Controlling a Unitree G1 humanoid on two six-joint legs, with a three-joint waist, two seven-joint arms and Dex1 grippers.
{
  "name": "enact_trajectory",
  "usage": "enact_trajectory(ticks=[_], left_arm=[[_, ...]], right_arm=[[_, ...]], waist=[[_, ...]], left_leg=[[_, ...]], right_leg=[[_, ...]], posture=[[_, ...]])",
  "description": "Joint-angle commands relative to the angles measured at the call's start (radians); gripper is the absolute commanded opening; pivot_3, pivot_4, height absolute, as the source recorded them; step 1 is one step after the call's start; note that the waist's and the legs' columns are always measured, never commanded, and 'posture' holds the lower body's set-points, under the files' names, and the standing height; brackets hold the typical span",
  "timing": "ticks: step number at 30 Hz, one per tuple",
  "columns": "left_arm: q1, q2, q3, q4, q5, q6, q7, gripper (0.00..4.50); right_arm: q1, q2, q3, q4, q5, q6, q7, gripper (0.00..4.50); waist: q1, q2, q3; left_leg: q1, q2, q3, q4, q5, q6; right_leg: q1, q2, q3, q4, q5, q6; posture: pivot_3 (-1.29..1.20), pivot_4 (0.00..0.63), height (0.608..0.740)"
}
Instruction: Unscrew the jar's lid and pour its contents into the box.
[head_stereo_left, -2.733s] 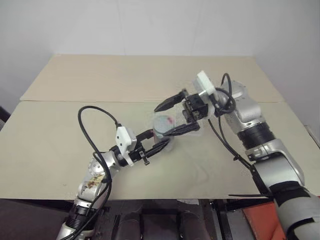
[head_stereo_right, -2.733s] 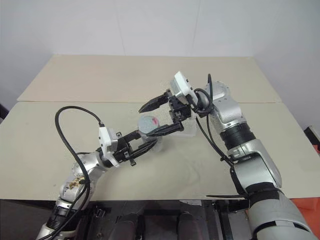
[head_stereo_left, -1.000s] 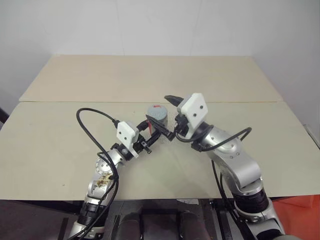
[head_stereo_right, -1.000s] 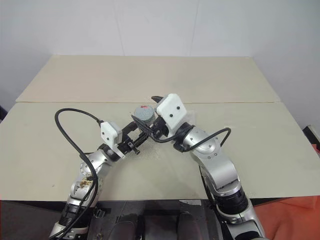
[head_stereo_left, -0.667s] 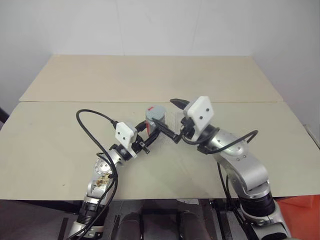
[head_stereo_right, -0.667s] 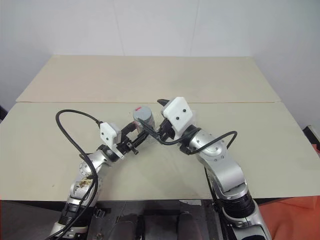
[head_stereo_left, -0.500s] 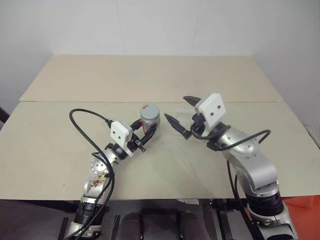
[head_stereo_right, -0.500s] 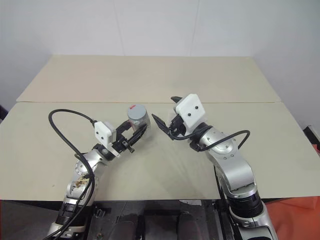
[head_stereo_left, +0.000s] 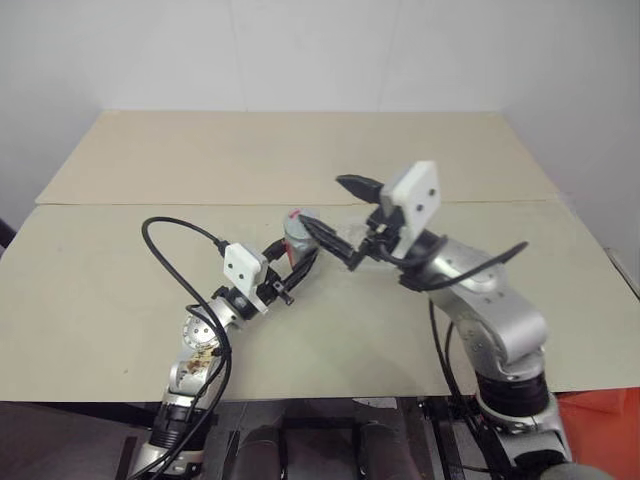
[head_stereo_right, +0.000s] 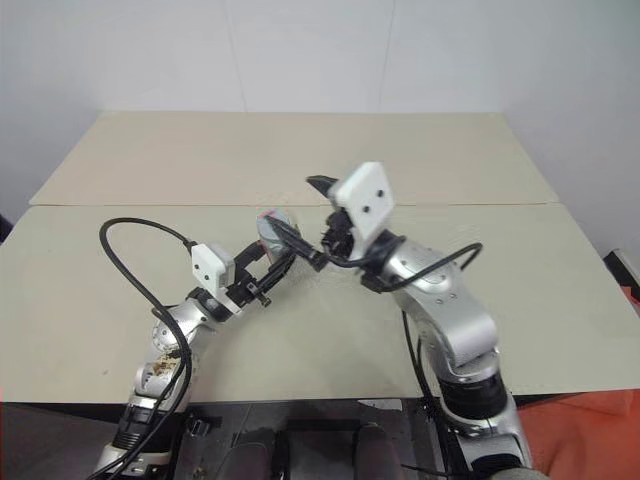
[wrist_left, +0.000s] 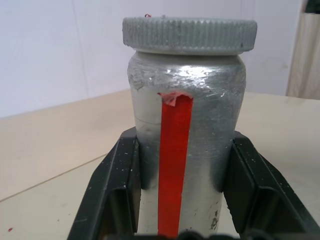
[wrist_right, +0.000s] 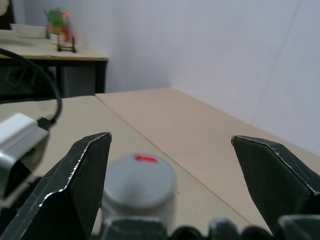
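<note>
The silver-grey jar (wrist_left: 185, 145) with its vertical red stripe is held upright above the table, and my left gripper (wrist_left: 184, 142) is shut on its body. Its ribbed grey lid (wrist_left: 190, 35) is on top, with a small red mark. In the head view the jar (head_stereo_left: 297, 238) is at the table's middle. My right gripper (head_stereo_left: 325, 208) is open and moving toward the lid (wrist_right: 140, 182), which is not yet between its fingers. The contents are hidden inside the jar. The clear box (head_stereo_left: 354, 218) is a faint shape on the table behind the right fingers.
The table (head_stereo_left: 120, 300) is two beige boards with a seam across the middle, and a white wall stands behind it. A black cable (head_stereo_left: 160, 235) loops up from my left arm. A far desk (wrist_right: 50, 47) with small items stands off to the side.
My right gripper drew back to the right of the jar, and is now coming back higher with its fingers open, not yet around the lid. The left gripper kept hold of the jar.
</note>
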Motion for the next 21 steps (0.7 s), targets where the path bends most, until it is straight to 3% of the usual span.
enact_trajectory(ticks=[1, 10, 21], left_arm=[[-0.012, -0.005, -0.011, -0.024, 0.006, -0.032, -0.003, 1.89], [0.000, -0.005, -0.014, -0.035, 0.003, -0.040, 0.003, 1.89], [-0.003, 0.006, 0.014, -0.026, -0.019, -0.036, 0.002, 1.89]], right_arm=[[-0.048, 0.035, 0.045, 0.049, -0.057, -0.059, -0.021, 4.48], [-0.067, 0.066, 0.071, 0.158, -0.121, -0.136, -0.001, 4.48], [0.020, 0.008, 0.024, 0.074, -0.108, -0.109, 0.010, 4.48]], waist=[[0.001, 0.000, 0.000], [0.003, 0.000, 0.000], [0.003, 0.000, 0.000]], left_leg=[[0.000, 0.000, 0.000, 0.000, 0.000, 0.000], [-0.001, 0.000, 0.000, 0.000, 0.000, 0.000], [-0.001, 0.000, 0.000, 0.000, 0.000, 0.000]], right_leg=[[0.000, 0.000, 0.000, 0.000, 0.000, 0.000], [0.000, 0.000, 0.000, 0.000, 0.000, 0.000], [0.000, 0.000, 0.000, 0.000, 0.000, 0.000]], posture=[[0.00, 0.150, 0.740], [0.00, 0.150, 0.740], [0.00, 0.150, 0.740]])
